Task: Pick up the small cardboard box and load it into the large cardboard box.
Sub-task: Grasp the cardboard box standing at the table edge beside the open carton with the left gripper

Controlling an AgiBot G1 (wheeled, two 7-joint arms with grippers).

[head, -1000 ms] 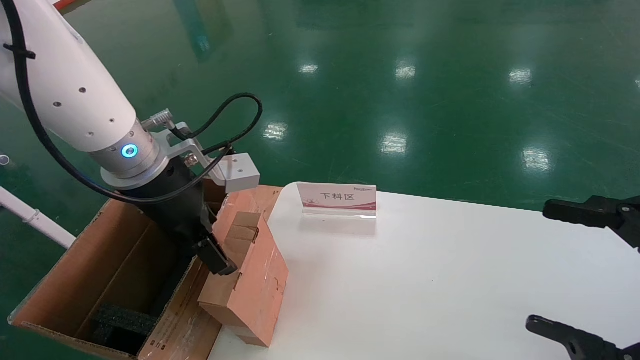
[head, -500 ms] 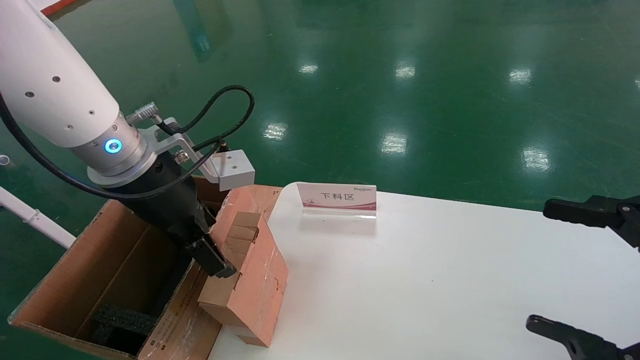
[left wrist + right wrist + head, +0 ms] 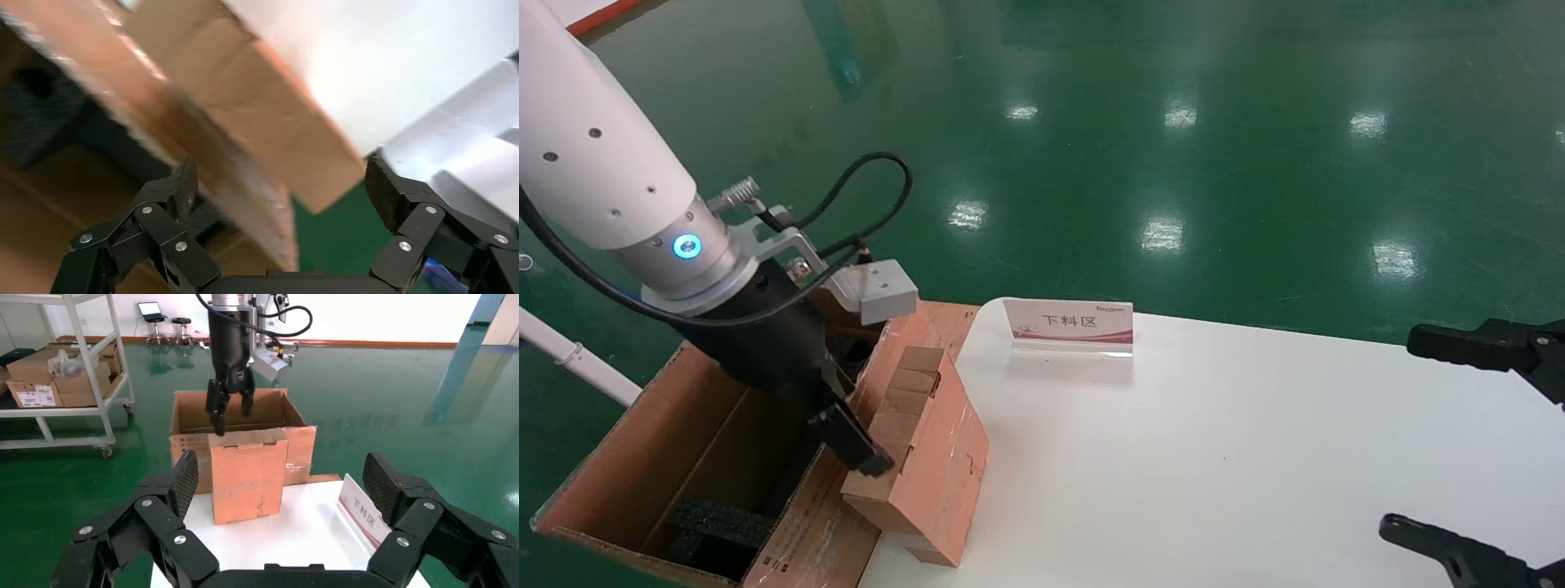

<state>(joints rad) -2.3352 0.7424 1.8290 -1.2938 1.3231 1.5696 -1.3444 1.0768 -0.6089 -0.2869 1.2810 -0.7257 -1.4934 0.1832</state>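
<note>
Leaning against the large cardboard box (image 3: 641, 457), the small cardboard box (image 3: 932, 457) stands near a sign card (image 3: 1068, 325).

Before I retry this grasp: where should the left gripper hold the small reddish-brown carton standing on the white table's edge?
Probably pinch the small reddish-brown cardboard carton across its thin top edge, from above: it stands upright against the large brown corrugated box, and the open left gripper already hangs there.
</note>
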